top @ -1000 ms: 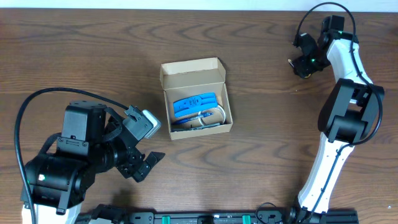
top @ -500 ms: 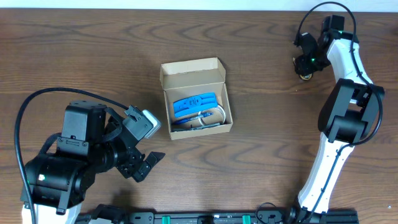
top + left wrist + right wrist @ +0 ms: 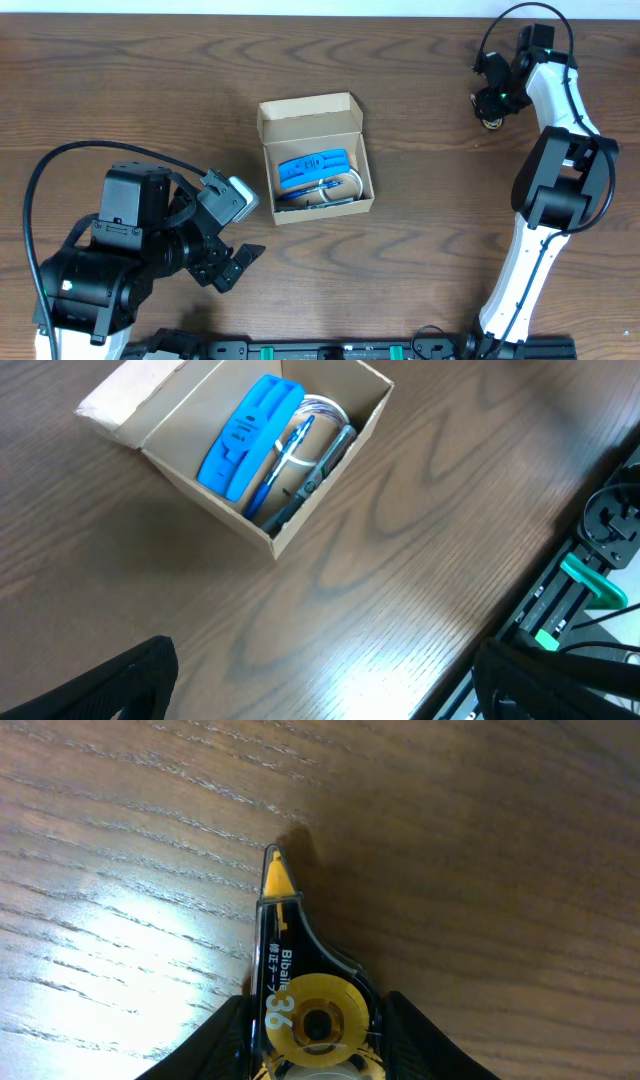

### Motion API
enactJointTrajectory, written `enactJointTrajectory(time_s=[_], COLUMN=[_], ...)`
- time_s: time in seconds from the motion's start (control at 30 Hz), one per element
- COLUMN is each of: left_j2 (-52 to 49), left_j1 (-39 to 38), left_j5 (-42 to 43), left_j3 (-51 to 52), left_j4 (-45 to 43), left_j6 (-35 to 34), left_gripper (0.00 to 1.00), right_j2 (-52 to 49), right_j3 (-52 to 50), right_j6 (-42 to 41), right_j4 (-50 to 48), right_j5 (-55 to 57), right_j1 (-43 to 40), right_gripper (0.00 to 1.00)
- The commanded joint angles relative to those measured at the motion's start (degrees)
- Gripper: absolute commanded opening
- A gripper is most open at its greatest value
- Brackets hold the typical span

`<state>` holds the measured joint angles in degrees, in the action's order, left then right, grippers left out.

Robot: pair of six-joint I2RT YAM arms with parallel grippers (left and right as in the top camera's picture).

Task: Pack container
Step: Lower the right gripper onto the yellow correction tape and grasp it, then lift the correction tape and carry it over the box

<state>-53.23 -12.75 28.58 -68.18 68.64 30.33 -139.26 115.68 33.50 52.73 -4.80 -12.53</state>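
Observation:
The container is a tan cardboard box with its flap lid open, near the table's middle. It holds a blue flat packet, pens and a white cable coil. The left wrist view shows the container with the packet and pens inside. My left gripper is open and empty, near the front left, below the container; it also shows in the left wrist view. My right gripper is at the far right and shut on a black and yellow correction tape that rests on the table.
The dark wooden table's front edge, with a black rail and green clips, runs close to my left gripper. The right arm's white base stands at the front right.
My right gripper closed on the correction tape a second ago, then held still. The left arm and the container have not moved.

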Motion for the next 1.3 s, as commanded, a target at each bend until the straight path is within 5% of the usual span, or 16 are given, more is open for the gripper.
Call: enactJointTrajectory(time_s=[0.0, 0.6, 1.27], left_j2=[0.11, 0.11, 0.11], left_j1=[0.37, 0.37, 0.37], left_j5=[0.87, 0.87, 0.87], left_j3=[-1.53, -1.53, -1.53], left_j4=[0.15, 0.13, 0.15], left_j6=[0.98, 0.98, 0.98], left_gripper=[0.95, 0.95, 0.95], right_j2=[-0.39, -0.35, -0.35], right_j3=[0.85, 5.11, 32.61], right_j6=[-2.43, -6.91, -8.63], right_j4=[0.42, 3.76, 29.68], right_j5=[0.31, 0.26, -10.86], right_j1=[-0.13, 0.52, 14.08], right_gripper=[0.25, 0.17, 0.10])
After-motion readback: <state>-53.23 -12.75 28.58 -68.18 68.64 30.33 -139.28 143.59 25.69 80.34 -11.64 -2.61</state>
